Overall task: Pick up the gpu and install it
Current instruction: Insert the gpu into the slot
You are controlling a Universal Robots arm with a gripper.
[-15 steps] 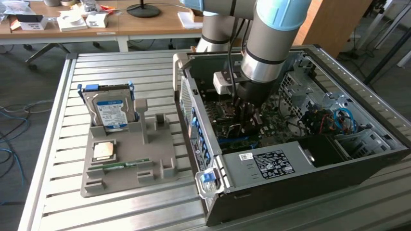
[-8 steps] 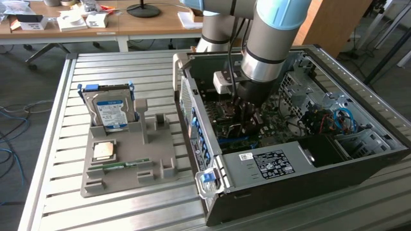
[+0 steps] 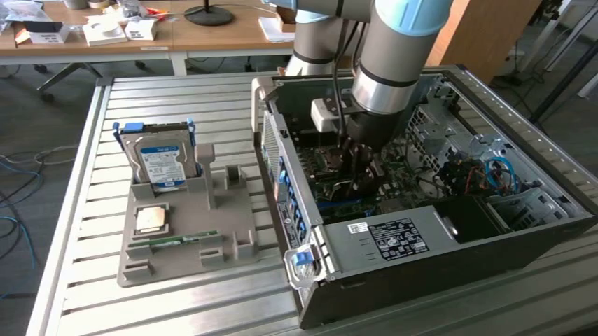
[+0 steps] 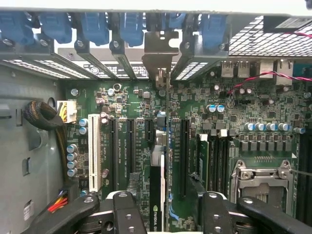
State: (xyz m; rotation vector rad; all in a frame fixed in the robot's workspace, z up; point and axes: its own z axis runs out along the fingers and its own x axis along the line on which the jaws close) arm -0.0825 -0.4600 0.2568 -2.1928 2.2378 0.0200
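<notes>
Jaws apart, gpu (image 4: 157,197) btwn them, standing edge-on on mobo (image 4: 136,100).

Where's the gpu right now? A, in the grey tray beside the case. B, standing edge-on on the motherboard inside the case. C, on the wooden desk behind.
B: the wrist view shows the gpu standing edge-on on the green motherboard, with the open tool straddling it.
</notes>
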